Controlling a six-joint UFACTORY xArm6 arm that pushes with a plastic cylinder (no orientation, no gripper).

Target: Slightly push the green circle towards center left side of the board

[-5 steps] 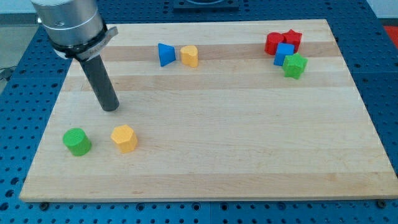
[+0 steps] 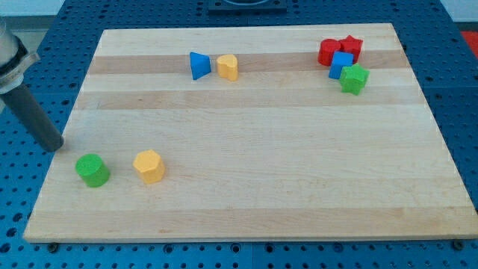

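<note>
Green circle (image 2: pixel 92 170) near the lower-left corner of the bench (image 2: pixel 261 164), flat on the wood, apart from everything else. My tip (image 2: pixel 54 146) above it and toward the view's left, right at the bench's left edge, near the circle but not touching. End effector only a bare dark rod slanting up toward the view's top left, with no jaws and nothing held.

Yellow hexagon block (image 2: pixel 149 166) just to the right of the circle, with a clear gap between. Blue wedge (image 2: pixel 199 65) and yellow rounded block (image 2: pixel 228 67) side by side near the top edge. Cluster at top right, packed close: red block (image 2: pixel 329 52), red star (image 2: pixel 352 46), blue cube (image 2: pixel 341 64), green star (image 2: pixel 354 78).
</note>
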